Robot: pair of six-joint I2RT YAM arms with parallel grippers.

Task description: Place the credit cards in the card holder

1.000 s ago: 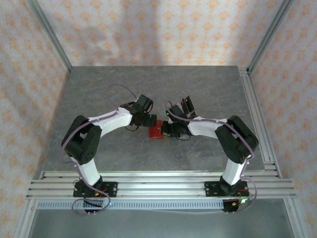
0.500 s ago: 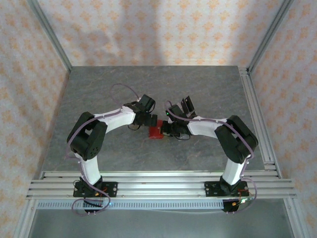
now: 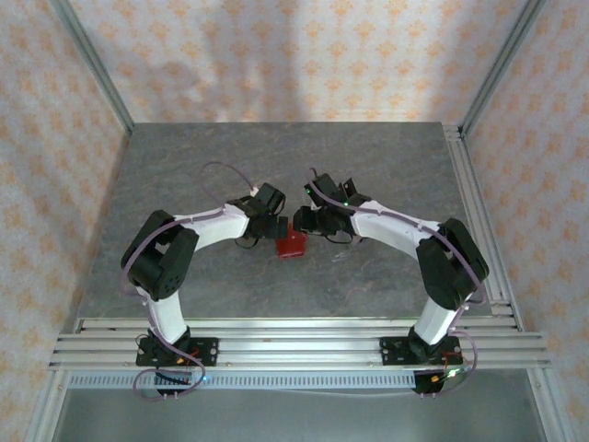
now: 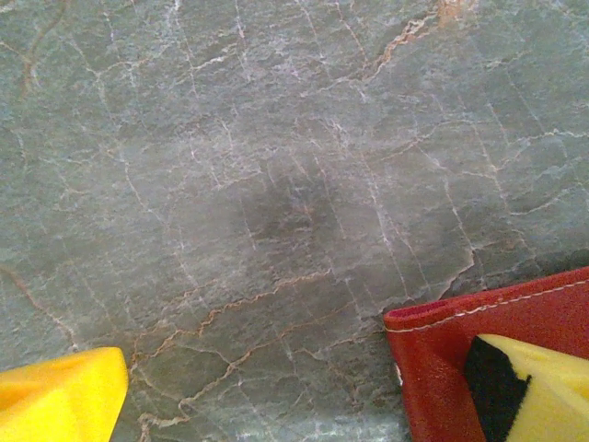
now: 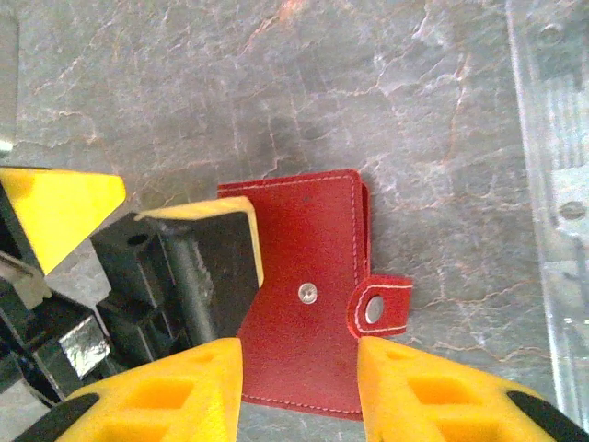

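- The card holder (image 5: 308, 295) is lying folded, strap (image 5: 379, 306) unsnapped at 3 o'clock — I am judging the cards inside.
- My right pincer (image 5: 299, 366) is hovering spread above it — my left pincer (image 4: 299, 354), spread too, is covering its 9 o'clock edge.

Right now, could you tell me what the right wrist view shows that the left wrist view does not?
Right wrist view: most of the closed card holder, its snap stud, the unfastened strap tab, the right end effector open above it, and a clear plastic case. Left wrist view: the holder's stitched corner up close and a wide stretch of table ahead. Both: the red holder and the left end effector, open, one yellow finger over the holder's edge.
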